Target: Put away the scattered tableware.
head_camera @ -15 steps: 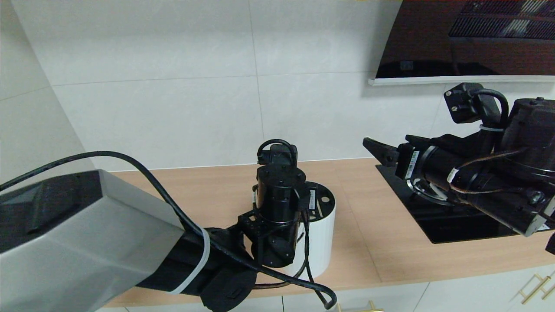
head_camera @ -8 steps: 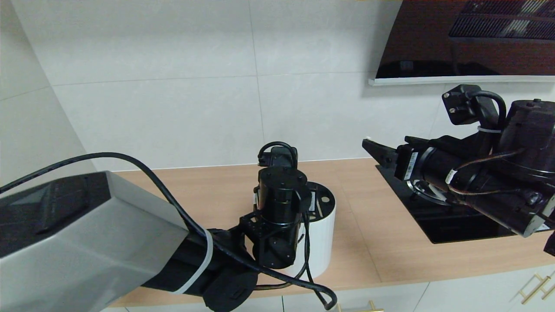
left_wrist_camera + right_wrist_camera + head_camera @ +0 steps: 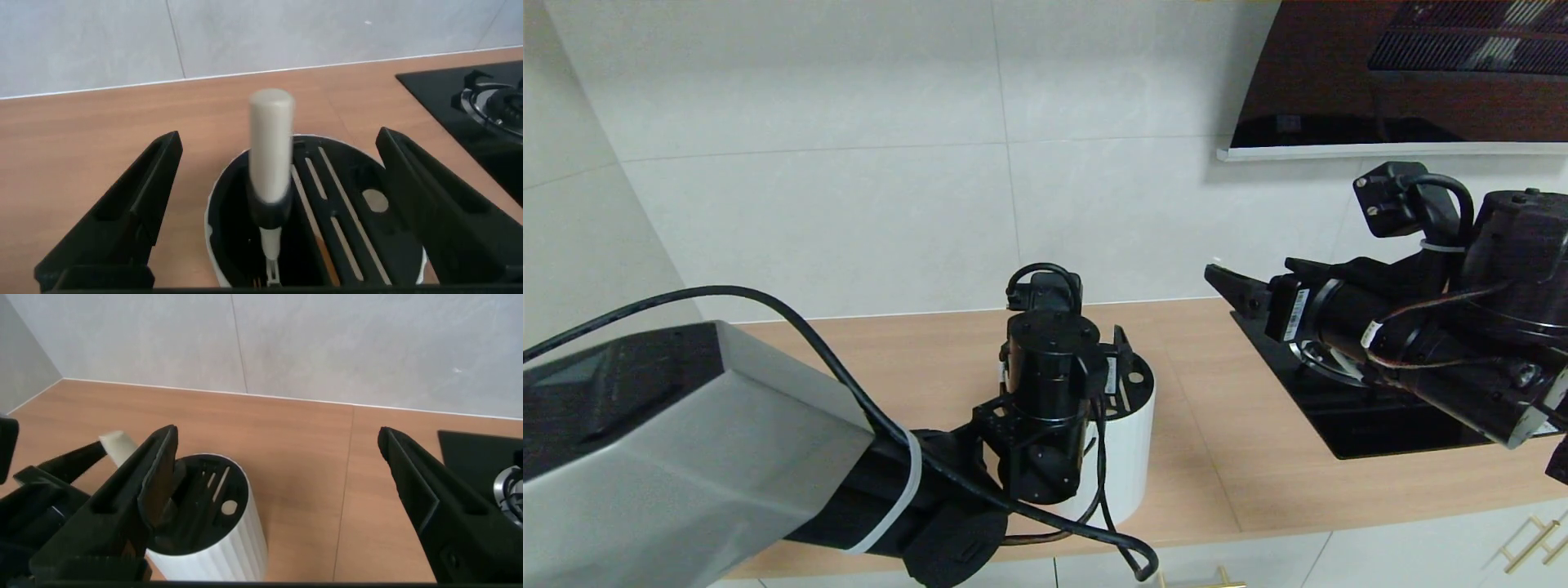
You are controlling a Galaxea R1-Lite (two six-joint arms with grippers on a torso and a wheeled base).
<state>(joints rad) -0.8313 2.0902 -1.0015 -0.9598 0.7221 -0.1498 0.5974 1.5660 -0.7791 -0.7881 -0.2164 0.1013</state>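
Observation:
A white ribbed utensil holder (image 3: 1131,441) with a black slotted top stands on the wooden counter. A utensil with a cream handle (image 3: 270,147) stands upright in its round opening, its lower end hidden inside. My left gripper (image 3: 278,140) points nearly level at the holder's top, open, its fingers (image 3: 122,220) wide on either side of the handle without touching it. To the right, my right gripper (image 3: 1241,287) is held above the counter, open and holding nothing. Its wrist view shows the holder (image 3: 233,539) and the cream handle (image 3: 114,445) farther off.
A black cooktop (image 3: 1347,416) with a burner is set into the counter on the right, under my right arm. A dark range hood (image 3: 1405,73) hangs above it. White tiled wall runs behind. Bare counter (image 3: 915,351) lies left of the holder and between holder and cooktop.
The left gripper's fingers have spread: one finger now juts out beside the wrist over the holder. The right arm has barely shifted.

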